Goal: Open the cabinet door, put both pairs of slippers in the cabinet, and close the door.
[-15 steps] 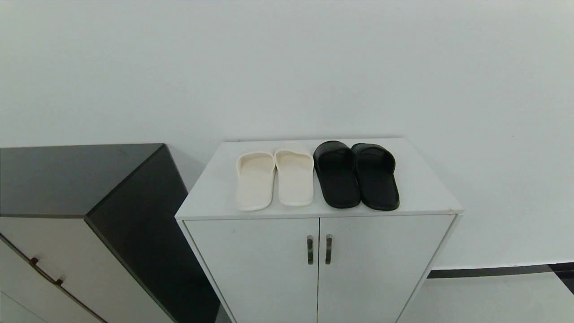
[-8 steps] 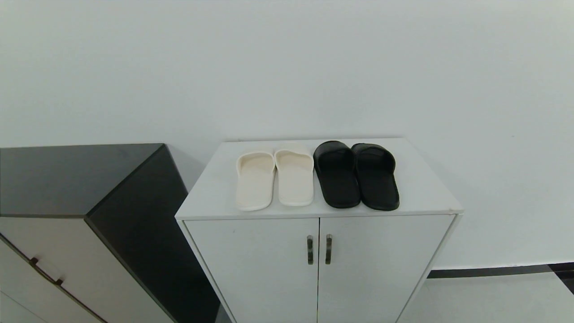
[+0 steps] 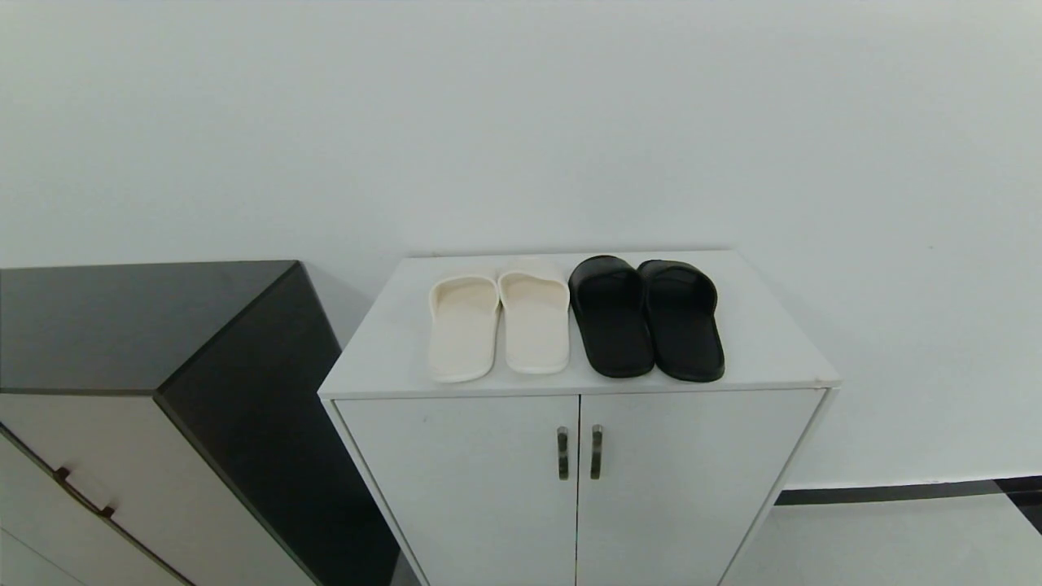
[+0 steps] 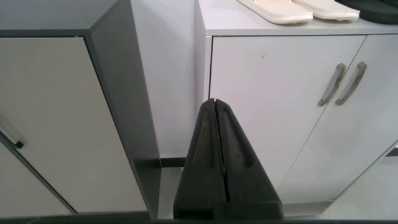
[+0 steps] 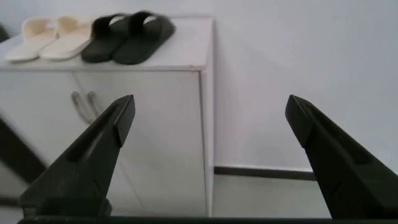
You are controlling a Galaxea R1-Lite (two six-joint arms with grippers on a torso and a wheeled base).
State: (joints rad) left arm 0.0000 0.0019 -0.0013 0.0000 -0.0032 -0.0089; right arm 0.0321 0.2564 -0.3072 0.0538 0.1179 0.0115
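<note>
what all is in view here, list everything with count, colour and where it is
cream slippers: one pair, cream, left half of the cabinet top
black slippers: one pair, black, right half of the cabinet top, beside the cream pair
cabinet: one, white, centre, against the wall
cabinet doors: two, white, front of the cabinet, both shut
door handles: two, grey metal, side by side where the doors meet
second cabinet: one, black top and side, pale front, left of the white cabinet
wall: one, white, behind both cabinets
skirting strip: one, dark, foot of the wall at right
left end effector: one, black, fingers shut, low before the cabinets
right end effector: one, black, fingers open, low before the white cabinet
</note>
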